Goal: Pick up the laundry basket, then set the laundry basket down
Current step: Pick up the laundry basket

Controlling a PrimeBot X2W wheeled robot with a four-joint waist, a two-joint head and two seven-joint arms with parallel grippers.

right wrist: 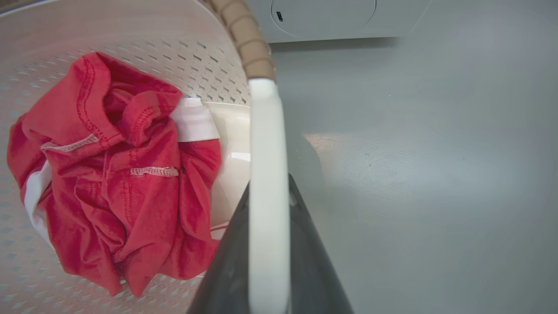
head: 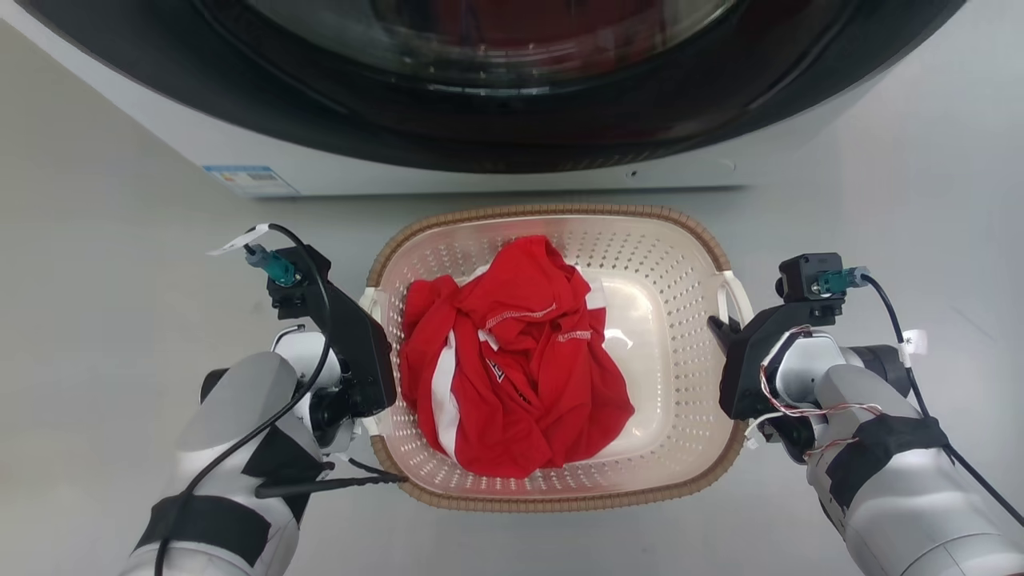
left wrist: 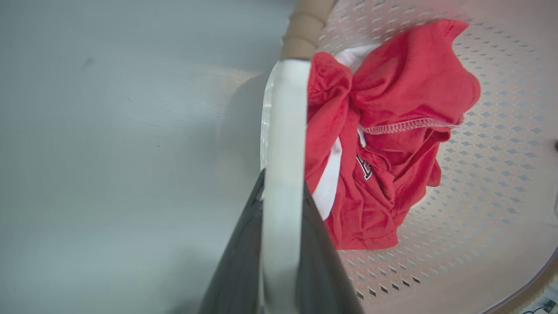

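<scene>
The laundry basket (head: 552,213), cream perforated plastic with a brown woven-look rim, sits between my two arms in front of the washer. A crumpled red garment (head: 512,360) with white trim lies inside it. My left gripper (head: 370,304) is shut on the white left handle (left wrist: 285,109), one dark finger on each side of the loop. My right gripper (head: 718,326) is shut on the white right handle (right wrist: 263,131) in the same way. I cannot tell whether the basket rests on the floor or hangs just above it.
A washer (head: 512,80) with a dark round door stands right behind the basket, its white front (head: 448,172) close to the far rim. Grey floor (head: 104,264) spreads to the left, right and front of the basket.
</scene>
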